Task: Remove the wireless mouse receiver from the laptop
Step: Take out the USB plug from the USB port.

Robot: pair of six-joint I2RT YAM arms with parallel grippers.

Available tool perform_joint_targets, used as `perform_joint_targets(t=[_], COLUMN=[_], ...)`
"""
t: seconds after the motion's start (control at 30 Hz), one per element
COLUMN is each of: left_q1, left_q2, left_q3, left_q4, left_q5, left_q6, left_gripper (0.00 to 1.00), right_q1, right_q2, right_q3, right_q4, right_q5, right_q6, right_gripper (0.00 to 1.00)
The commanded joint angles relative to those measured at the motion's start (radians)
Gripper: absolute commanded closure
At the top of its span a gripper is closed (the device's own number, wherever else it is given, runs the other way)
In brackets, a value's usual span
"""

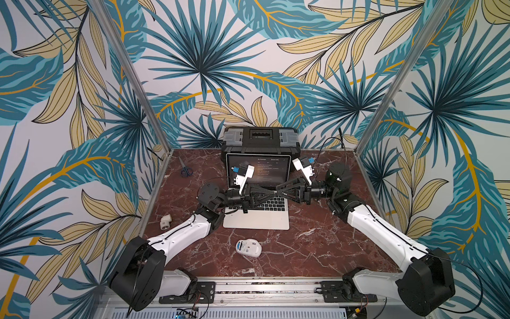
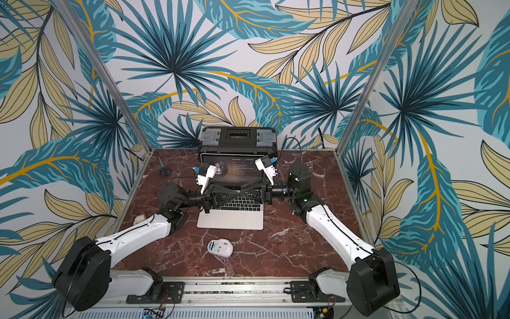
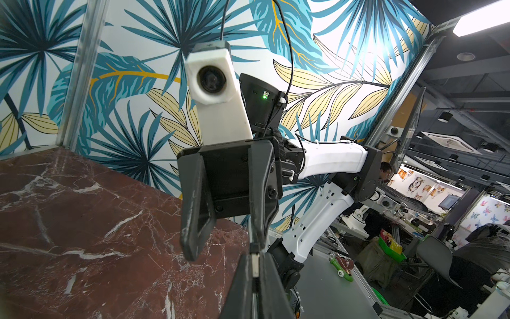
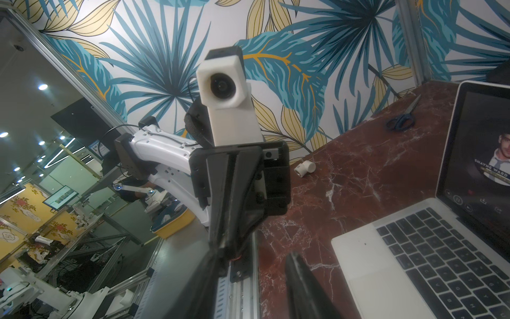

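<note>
Left pincer (image 1: 274,193) is clamped on the receiver (image 3: 255,263) above the laptop (image 1: 256,219) keys. Right pincer (image 1: 279,192), jaws partly apart, meets it tip to tip from the right. Mouse (image 1: 248,247) lies nearer.

**Camera set-up: two overhead, two face to face**

Both top views sit high above the front rail (image 1: 262,290), angled down toward the back wall (image 1: 248,69). From there we take in the whole table (image 1: 317,248) and the laptop (image 1: 256,221), far off.

The wrist views are close in and face each other. The left wrist view looks at the right gripper (image 3: 225,245) and the right wrist camera (image 3: 211,80). The right wrist view looks at the left gripper (image 4: 223,248) and the left wrist camera (image 4: 222,85). All four views share the table.
</note>
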State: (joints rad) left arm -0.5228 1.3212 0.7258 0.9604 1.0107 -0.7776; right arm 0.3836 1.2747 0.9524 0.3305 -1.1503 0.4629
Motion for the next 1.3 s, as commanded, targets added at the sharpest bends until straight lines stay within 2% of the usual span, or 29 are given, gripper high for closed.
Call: perform_joint_targets(t=[0.0,0.5,0.63,0.87,0.93,1.0,1.17,1.27], left_q1=[-0.01,-0.01,-0.012,-0.011,-0.012,-0.011,-0.012,-0.013], left_q2=[-0.029,-0.034,-0.036,-0.039,-0.038,-0.039,-0.042,-0.043], left_q3=[0.038,0.029,0.025,0.026,0.029,0.027,0.026,0.024], left_q4=[-0.025,-0.03,-0.032,-0.045,-0.051,-0.049,-0.049,-0.051], left_q5=[-0.001,-0.012,-0.017,-0.019,-0.02,-0.021,-0.021,-0.02], left_q6=[0.036,0.044,0.046,0.054,0.058,0.058,0.059,0.058], left_gripper=[1.0,1.0,1.0,1.0,1.0,1.0,1.0,1.0], right_q1=[0.022,0.052,0.061,0.063,0.064,0.064,0.064,0.064], right_q2=[0.002,-0.012,-0.014,-0.032,-0.034,-0.048,-0.06,-0.073], right_q3=[0.015,0.035,0.036,0.039,0.042,0.039,0.047,0.068], right_q4=[-0.028,-0.12,-0.13,-0.148,-0.147,-0.162,-0.184,-0.247], right_q5=[-0.026,-0.081,-0.088,-0.093,-0.106,-0.098,-0.085,-0.056], right_q6=[-0.025,-0.083,-0.091,-0.108,-0.104,-0.119,-0.135,-0.182], right_gripper=[0.58,0.62,0.53,0.53,0.47,0.45,0.53,0.52])
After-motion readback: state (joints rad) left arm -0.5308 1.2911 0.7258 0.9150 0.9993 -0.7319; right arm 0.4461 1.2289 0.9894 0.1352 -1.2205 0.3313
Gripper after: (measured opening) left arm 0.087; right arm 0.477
